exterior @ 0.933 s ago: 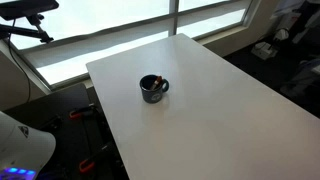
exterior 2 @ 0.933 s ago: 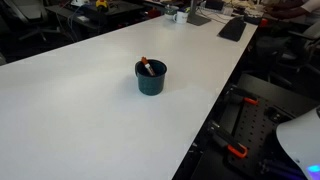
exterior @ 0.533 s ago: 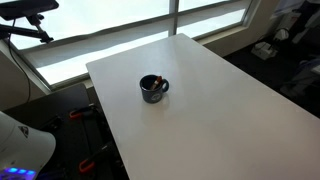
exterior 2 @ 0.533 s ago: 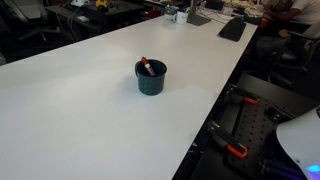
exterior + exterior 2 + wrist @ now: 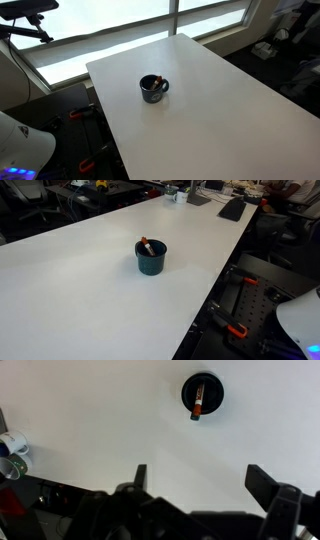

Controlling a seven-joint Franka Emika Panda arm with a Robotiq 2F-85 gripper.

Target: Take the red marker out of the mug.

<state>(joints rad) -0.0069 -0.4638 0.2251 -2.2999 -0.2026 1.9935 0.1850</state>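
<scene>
While my gripper hangs well above the white table, its two fingers stand spread wide apart with nothing between them but bare tabletop. I touch nothing. In the wrist view the mug sits far from my fingertips, near the top of the picture, seen from straight overhead as a dark round shape. The red marker lies slanted inside it, one end leaning on the rim and poking a little past it. Both exterior views show the mug standing upright on the table, and the marker rests against the inner wall with its upper end just above the rim. My gripper itself does not appear in those two views.
</scene>
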